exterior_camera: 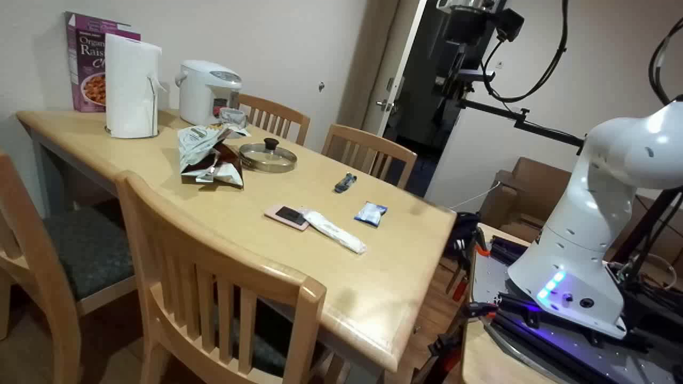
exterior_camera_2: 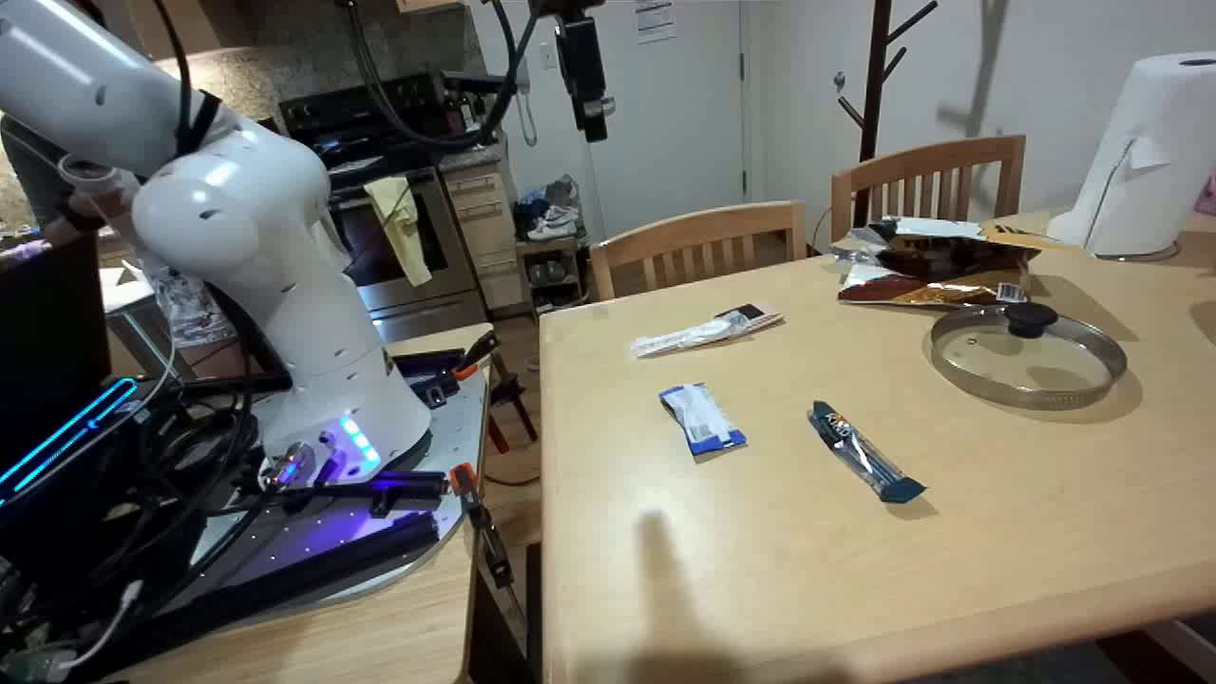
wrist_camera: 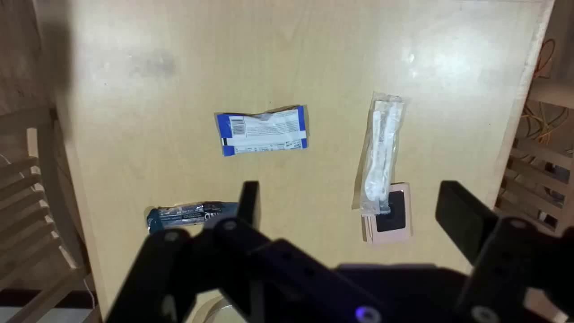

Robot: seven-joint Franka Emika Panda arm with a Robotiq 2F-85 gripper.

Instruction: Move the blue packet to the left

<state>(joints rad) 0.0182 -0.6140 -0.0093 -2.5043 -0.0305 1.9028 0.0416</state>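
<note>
In an exterior view a crumpled, shiny bag [exterior_camera: 197, 141] lies on the table [exterior_camera: 299, 248]; what it holds cannot be told. From it, the boiler [exterior_camera: 205, 96] stands at twelve o'clock, the paper roll [exterior_camera: 132, 88] between ten and eleven with the purple cereal box [exterior_camera: 88, 69] behind it, and the lid [exterior_camera: 267, 160] at three, just beside. A clear sleeve [wrist_camera: 376, 208] holds white cutlery [wrist_camera: 376, 181], spoon-shaped at one end; that end overlaps a pink case [wrist_camera: 394, 220] with a black panel.

The blue packet [wrist_camera: 264, 132] lies flat on the table. From it, in the wrist view, the sleeve is at three o'clock, the case at four and the teal bar [wrist_camera: 188, 214] between seven and eight, all apart from it.

The gripper [wrist_camera: 350, 202] hangs well above the table, its fingers [wrist_camera: 464, 220] spread wide and holding nothing; in the wrist view the packet lies toward ten o'clock from the gap. The arm [exterior_camera_2: 313, 285] leans to eleven o'clock in an exterior view, above a base lit blue.

The arm is smooth, glossy white; the table is pale wood with a rounded edge, the chairs [exterior_camera: 213, 248] slatted wood. The lid is round clear glass with a black knob. The packet is an oblong of thin film, printed white face up, blue at both ends. The bar's wrapper is long, narrow and crinkled.
</note>
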